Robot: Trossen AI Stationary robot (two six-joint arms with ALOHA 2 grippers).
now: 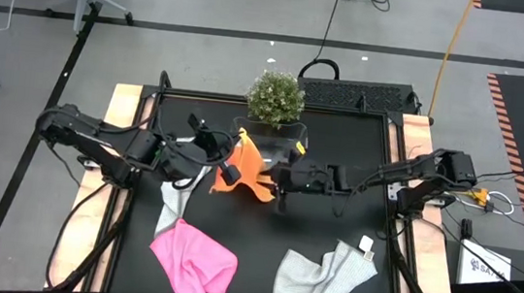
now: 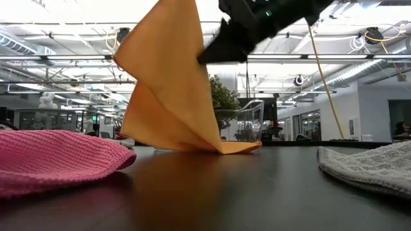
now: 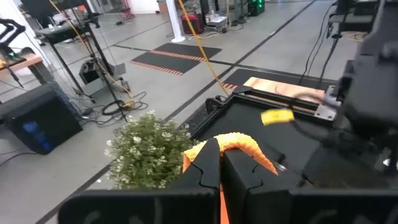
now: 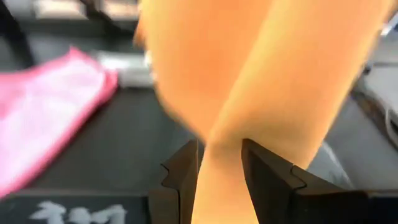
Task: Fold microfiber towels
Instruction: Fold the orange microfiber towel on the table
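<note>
The left tool (image 1: pixel 230 155) is clamped on the orange-yellow towel (image 1: pixel 246 169), lifted above mid-bench (image 1: pixel 333 213). The right tool (image 1: pixel 278 179) has the towel between its still-open fingers, fingertips hidden. Pink towel (image 1: pixel 193 261) and grey towel (image 1: pixel 321 280) lie near, cut off.

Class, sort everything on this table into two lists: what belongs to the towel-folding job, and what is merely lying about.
Job:
orange-yellow microfiber towel
bright pink microfiber towel
light grey microfiber towel near the right arm
second light grey microfiber towel

Lying about:
small green bushy plant
clear plastic tub
</note>
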